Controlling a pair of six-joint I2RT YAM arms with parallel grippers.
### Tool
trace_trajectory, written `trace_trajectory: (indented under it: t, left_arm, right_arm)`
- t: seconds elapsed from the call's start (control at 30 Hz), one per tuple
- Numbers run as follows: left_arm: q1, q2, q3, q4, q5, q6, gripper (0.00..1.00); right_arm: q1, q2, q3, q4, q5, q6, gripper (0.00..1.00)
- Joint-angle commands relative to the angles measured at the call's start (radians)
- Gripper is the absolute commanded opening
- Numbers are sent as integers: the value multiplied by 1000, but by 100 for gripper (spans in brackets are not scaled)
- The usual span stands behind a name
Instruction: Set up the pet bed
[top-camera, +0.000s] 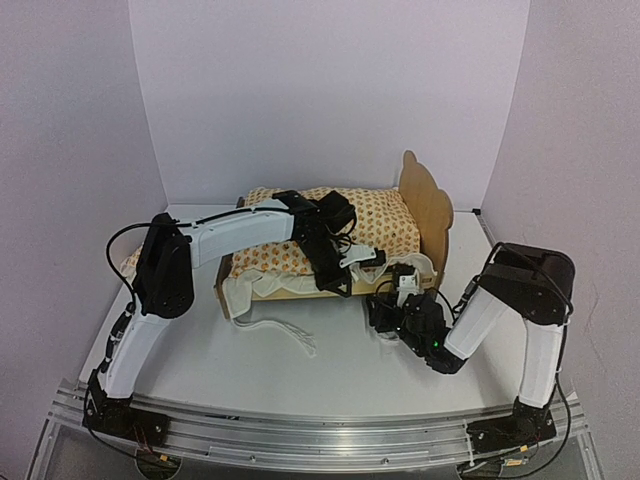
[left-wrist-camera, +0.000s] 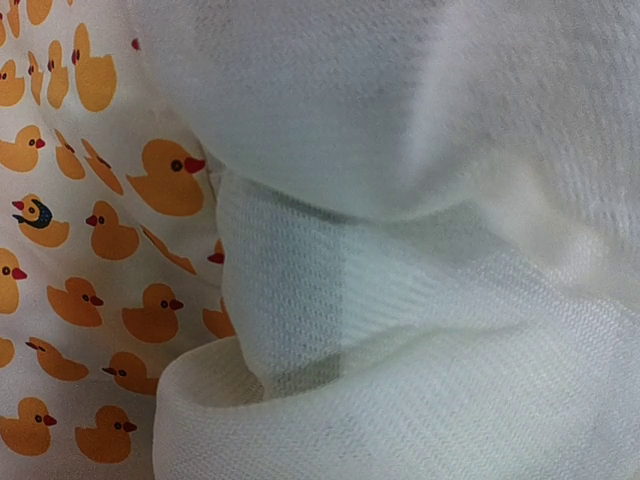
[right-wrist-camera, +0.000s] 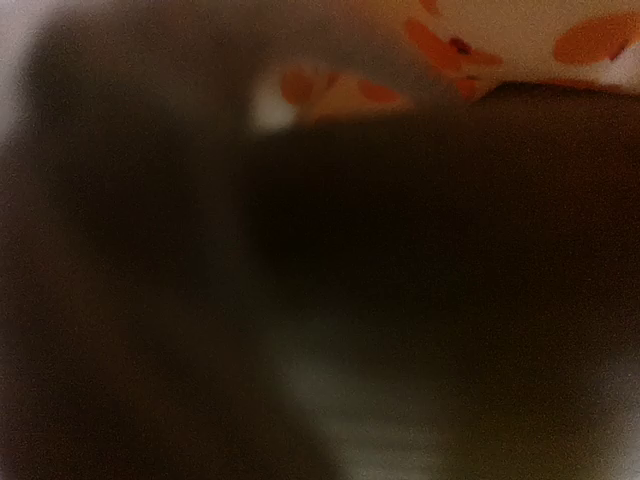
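Plywood, light and scalloped along its headboard, forms the pet bed (top-camera: 428, 210), which stands at the back middle of the white worktop (top-camera: 330, 375). A cream cushion printed with orange ducks (top-camera: 385, 220) lies on it, its white ties (top-camera: 285, 330) trailing onto the worktop. The left claw (top-camera: 345, 272) is closed at the cushion's near edge, cream fabric filling its camera. The right claw (top-camera: 398, 290) sits at the bed's near side by the headboard end; open or closed, I cannot tell.
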Motion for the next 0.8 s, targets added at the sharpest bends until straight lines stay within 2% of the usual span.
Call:
trace_trajectory:
  t: [0.0, 0.03, 0.07, 0.1, 0.17, 0.2, 0.3, 0.37, 0.43, 0.6, 0.77]
  left_arm:
    - [8, -147, 101, 214, 13, -4, 0]
    - [8, -149, 99, 214, 16, -3, 0]
    - [8, -151, 95, 214, 16, -3, 0]
    - [8, -153, 91, 216, 16, -3, 0]
    - [9, -158, 80, 221, 11, -2, 0]
    - [10, -161, 74, 225, 7, -1, 0]
    - [22, -172, 45, 256, -5, 0, 0]
    - [39, -172, 17, 283, -27, 15, 0]
    - [57, -166, -3, 308, -37, 24, 0]
    - [93, -154, -36, 343, -28, 101, 0]
    - [131, -165, -111, 382, -45, 187, 0]
  right_arm:
    - [0, 81, 88, 178, 76, -34, 57]
    - [-2, 91, 104, 182, 71, -36, 54]
    - [-2, 97, 110, 183, 65, -36, 45]
    - [-2, 104, 117, 184, 61, -36, 35]
    - [-1, 104, 102, 184, 75, -15, 8]
    - [-2, 97, 79, 184, 92, 5, 1]
    - [-2, 49, 8, 182, 72, 53, 0]
    - [-1, -14, -43, 157, -17, 99, 0]
    - [6, -93, -73, 53, -134, 156, 0]
    - [89, -393, -21, -598, -313, 179, 0]
    - [98, -642, -74, -918, -416, 200, 0]
